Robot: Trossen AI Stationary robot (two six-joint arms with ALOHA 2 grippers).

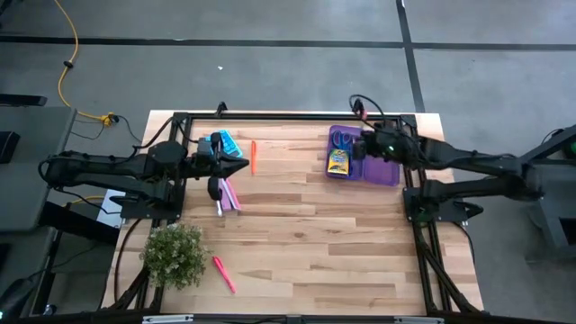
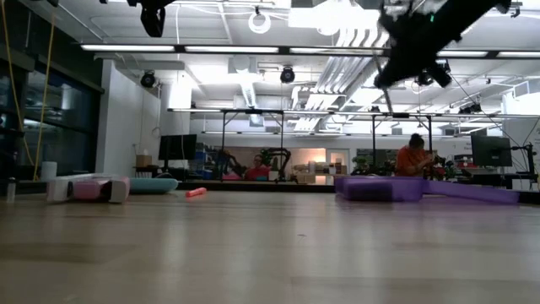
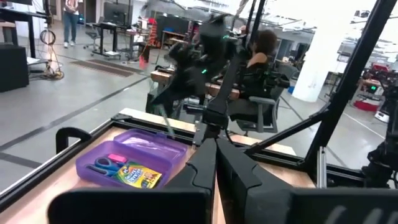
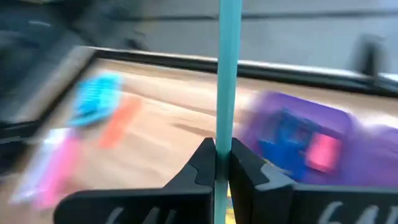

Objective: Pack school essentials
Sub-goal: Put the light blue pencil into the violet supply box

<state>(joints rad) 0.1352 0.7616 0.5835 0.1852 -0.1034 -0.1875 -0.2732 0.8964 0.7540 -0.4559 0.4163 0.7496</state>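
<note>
My right gripper (image 1: 363, 144) hovers over the translucent purple case (image 1: 385, 171) at the table's far right and is shut on a thin teal pen (image 4: 224, 74). In the case lie blue-handled scissors (image 1: 342, 139), the yellow-green crayon box (image 1: 338, 162) and a tiny pink eraser (image 3: 116, 158). My left gripper (image 1: 241, 166) is shut and empty, above the table's far left. Around it on the wood lie an orange pen (image 1: 253, 157), a light-blue item (image 1: 229, 143) and a bulky pink-and-white one (image 1: 229, 193). A pink pen (image 1: 223, 274) lies near the plant. My right gripper pinches the teal pen (image 4: 224, 127) between its two fingers (image 4: 204, 163). The left wrist view shows the pen (image 3: 165, 122) hanging slanted below the gripper, lifted clear, with its lower end above the purple case (image 3: 158, 149).
A bushy green potted plant (image 1: 175, 255) stands at the near left. A black frame (image 1: 297, 117) rims the table's far edge and sides. The middle and near right of the wooden top (image 1: 342, 261) are bare. People sit in the room beyond.
</note>
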